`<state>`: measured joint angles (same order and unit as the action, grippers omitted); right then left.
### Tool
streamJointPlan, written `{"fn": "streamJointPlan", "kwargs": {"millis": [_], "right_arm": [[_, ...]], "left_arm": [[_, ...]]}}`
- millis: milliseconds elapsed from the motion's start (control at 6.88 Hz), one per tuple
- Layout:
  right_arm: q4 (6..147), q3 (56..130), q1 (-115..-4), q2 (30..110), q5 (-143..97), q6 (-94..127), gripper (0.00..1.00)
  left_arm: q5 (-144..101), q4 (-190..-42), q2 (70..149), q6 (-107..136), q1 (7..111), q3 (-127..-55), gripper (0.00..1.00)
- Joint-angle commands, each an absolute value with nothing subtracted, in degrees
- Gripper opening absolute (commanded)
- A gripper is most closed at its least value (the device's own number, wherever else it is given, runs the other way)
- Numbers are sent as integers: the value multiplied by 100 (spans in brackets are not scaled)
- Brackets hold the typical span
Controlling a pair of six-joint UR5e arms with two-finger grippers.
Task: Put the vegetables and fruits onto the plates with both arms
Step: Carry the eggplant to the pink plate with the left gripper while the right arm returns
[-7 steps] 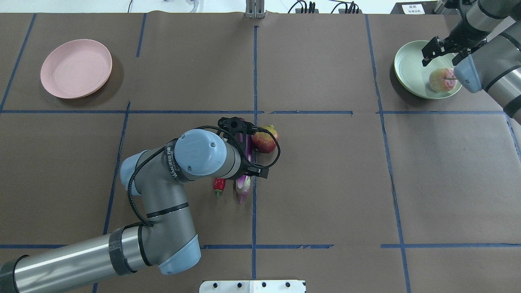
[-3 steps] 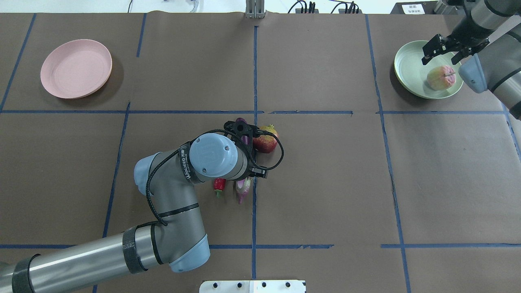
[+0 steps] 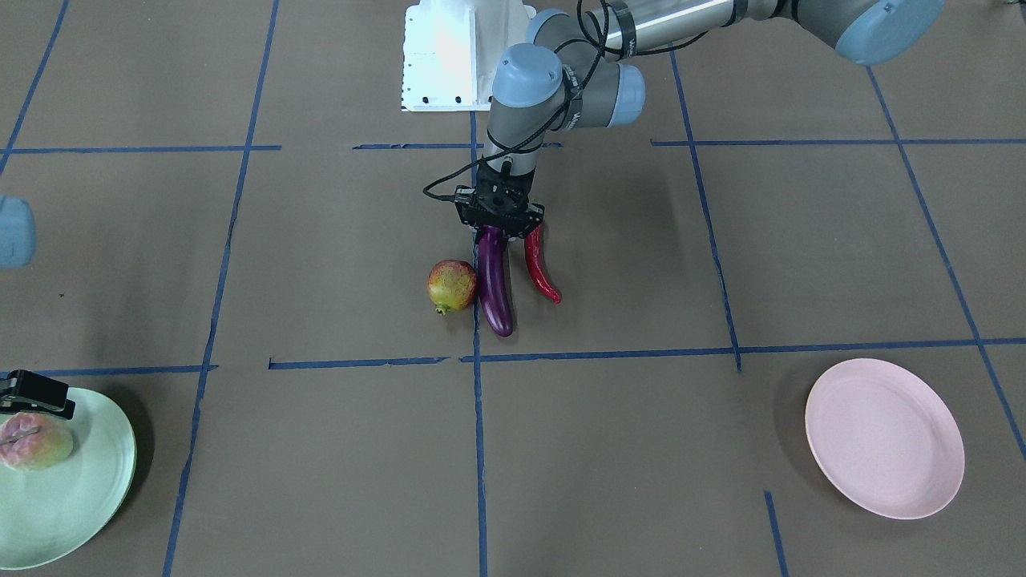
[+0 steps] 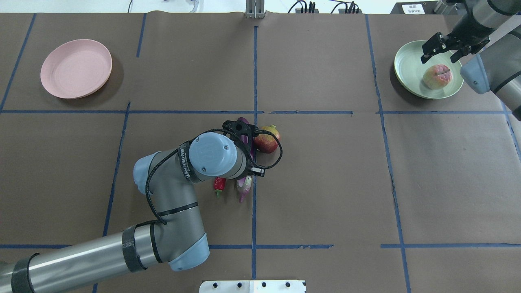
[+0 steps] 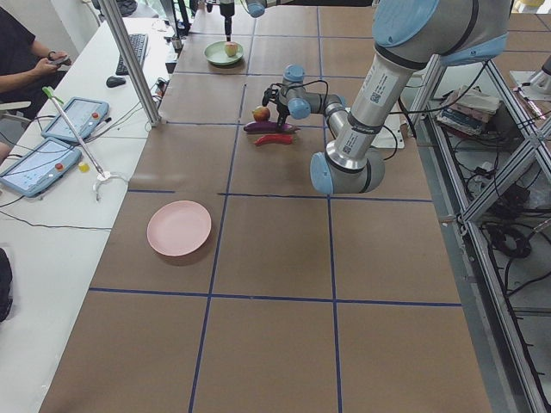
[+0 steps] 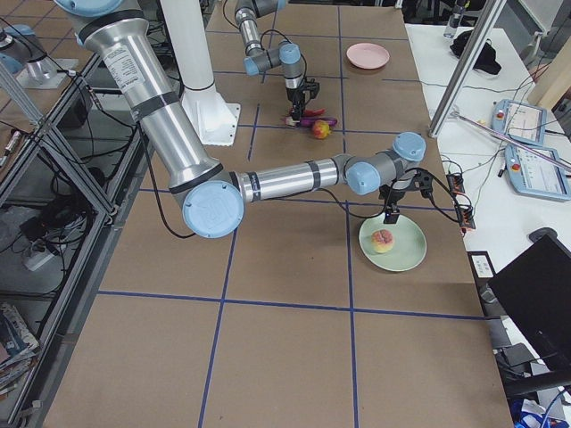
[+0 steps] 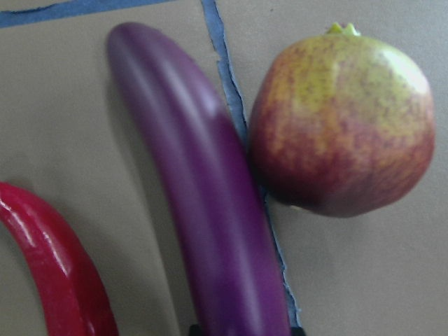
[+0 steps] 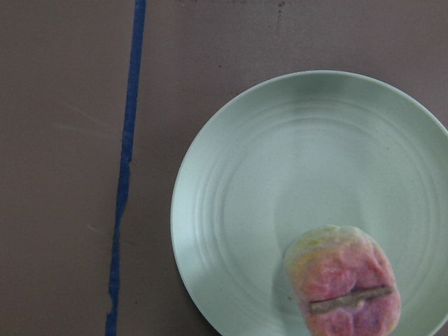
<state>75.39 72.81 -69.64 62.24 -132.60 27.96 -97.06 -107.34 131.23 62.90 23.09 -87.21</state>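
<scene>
The purple eggplant lies mid-table between the pomegranate-like fruit and the red chili. My left gripper points down over the eggplant's whitish end, and its jaws are closing around it. In the left wrist view the eggplant runs down between the jaw tips. The peach-like fruit lies on the green plate. My right gripper hangs open and empty above it. The pink plate holds nothing.
The white base block stands at the robot's edge of the table. Blue tape lines mark a grid on the brown cover. An operator with tablets sits along the far side.
My left arm came down over the eggplant. My right gripper drew up and back from the peach, which rolled slightly on the green plate.
</scene>
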Motion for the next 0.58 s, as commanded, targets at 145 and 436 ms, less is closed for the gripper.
{"fn": "streamJointPlan", "kwargs": {"millis": [145, 436], "right_arm": [[7532, 7496, -6944, 6275, -13263, 3065, 100], [7515, 8529, -6287, 6415, -13210, 4816, 100]], "left_arm": [[-9721, -10495, 12065, 6389, 3108, -10407, 4], [-9773, -10485, 11349, 6460, 3916, -10671, 6]]}}
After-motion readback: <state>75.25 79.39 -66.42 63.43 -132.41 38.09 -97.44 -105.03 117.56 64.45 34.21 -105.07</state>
